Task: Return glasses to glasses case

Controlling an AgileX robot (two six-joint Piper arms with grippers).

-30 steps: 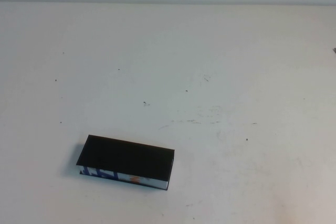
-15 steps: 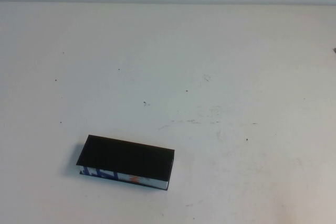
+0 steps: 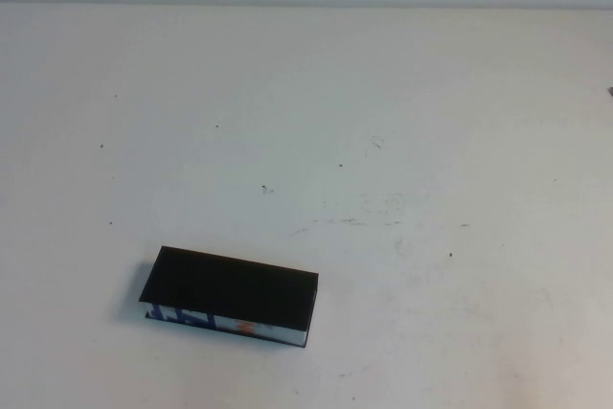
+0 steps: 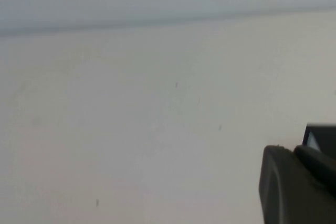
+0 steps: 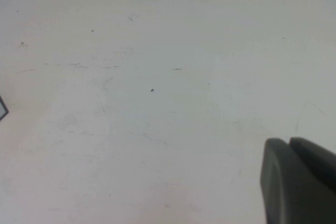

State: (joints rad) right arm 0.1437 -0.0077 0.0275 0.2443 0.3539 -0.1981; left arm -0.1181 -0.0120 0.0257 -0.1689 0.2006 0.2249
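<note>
The glasses case lies on the white table at the near left. Its black flap lid is down and its white, blue and orange front edge faces me. The glasses are not in view in any frame. Neither arm shows in the high view. In the left wrist view my left gripper is shut and empty above the table, with a corner of the case just past it. In the right wrist view my right gripper is shut and empty over bare table, and a corner of the case shows at the picture's edge.
The tabletop carries small dark specks and faint scuff marks near its middle. The table's far edge meets a pale wall. A small dark thing pokes in at the right edge of the high view.
</note>
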